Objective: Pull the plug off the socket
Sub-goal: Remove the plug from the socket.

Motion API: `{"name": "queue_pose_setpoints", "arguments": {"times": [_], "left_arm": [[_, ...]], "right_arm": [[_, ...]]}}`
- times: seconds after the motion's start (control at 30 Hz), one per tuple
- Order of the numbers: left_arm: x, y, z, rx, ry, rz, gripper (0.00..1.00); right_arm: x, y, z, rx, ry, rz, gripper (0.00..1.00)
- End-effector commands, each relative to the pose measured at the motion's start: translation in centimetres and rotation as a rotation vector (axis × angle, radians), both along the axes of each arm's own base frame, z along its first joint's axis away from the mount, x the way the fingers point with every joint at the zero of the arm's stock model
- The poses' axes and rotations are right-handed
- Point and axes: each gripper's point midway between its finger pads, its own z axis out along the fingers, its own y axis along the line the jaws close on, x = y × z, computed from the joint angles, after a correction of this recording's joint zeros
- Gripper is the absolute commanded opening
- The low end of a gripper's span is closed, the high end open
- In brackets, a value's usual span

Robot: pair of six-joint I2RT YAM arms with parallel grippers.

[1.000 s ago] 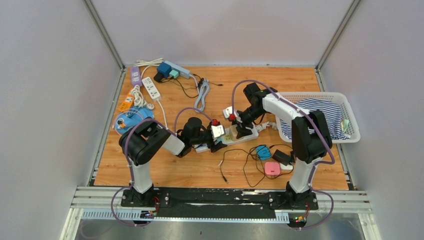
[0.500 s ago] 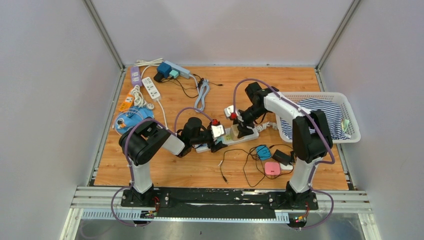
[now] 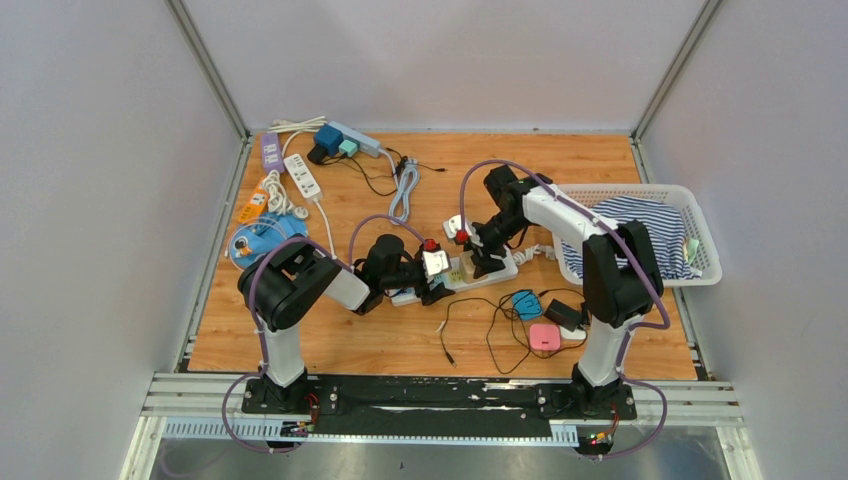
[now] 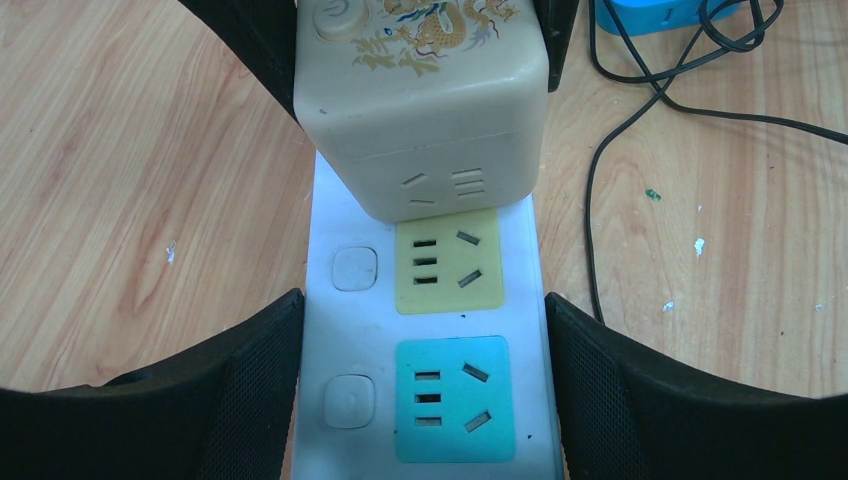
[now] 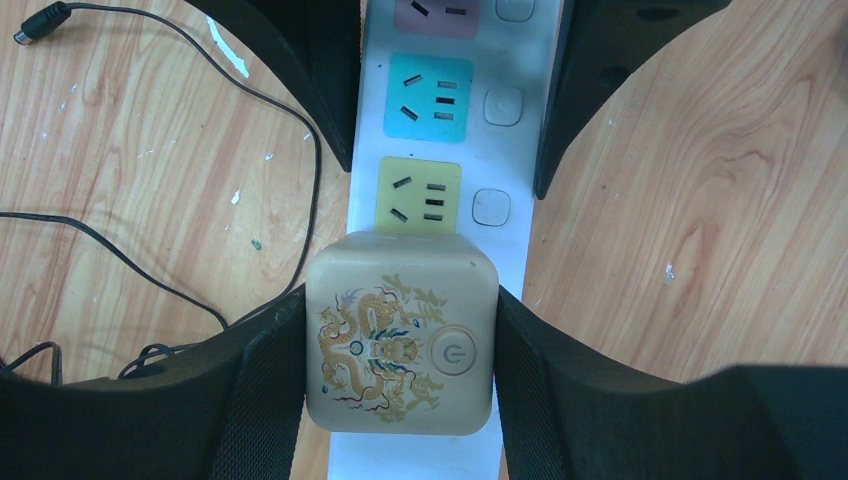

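A white power strip [image 3: 497, 268] with coloured sockets lies mid-table. A beige cube plug [image 5: 400, 345] with a dragon print and a power button stands on it, beside the yellow socket [image 4: 447, 262]. My right gripper [image 5: 400, 370] is shut on the cube's two sides. Whether its pins are still in the socket is hidden. My left gripper [image 4: 424, 395] straddles the strip [image 4: 525, 310] at the teal socket, with both fingers [image 4: 250, 390] pressed against its long edges. The cube [image 4: 420, 100] sits just beyond them.
Black cables [image 3: 480, 325], a blue adapter [image 3: 525, 300] and a pink box [image 3: 544, 336] lie near the strip. A white basket [image 3: 700, 272] with striped cloth stands at the right. More power strips [image 3: 300, 175] and a blue round item [image 3: 262, 240] lie at the back left.
The right gripper has stayed in place while keeping hold of the cube plug. The left arm has not moved.
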Motion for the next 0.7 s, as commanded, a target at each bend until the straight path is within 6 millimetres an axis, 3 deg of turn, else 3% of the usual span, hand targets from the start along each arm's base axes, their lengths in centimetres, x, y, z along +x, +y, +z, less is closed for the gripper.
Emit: {"name": "queue_pose_setpoints", "arguments": {"times": [0.0,0.37,0.5,0.67], "left_arm": [[-0.3,1.4,-2.6,0.069,0.063,0.033,0.00],[-0.3,1.4,-2.6,0.070,0.061,0.033,0.00],[-0.3,1.4,-2.6,0.069,0.061,0.034,0.00],[-0.3,1.5,-2.6,0.071,0.060,0.037,0.00]], "right_arm": [[-3.9,0.7,1.9,0.025,0.109,0.052,0.00],[-0.7,-3.0,1.7,0.034,0.082,-0.092,0.00],[-1.5,-2.0,2.0,0.070,0.105,-0.071,0.00],[-4.0,0.8,2.2,0.045,0.112,0.040,0.00]]}}
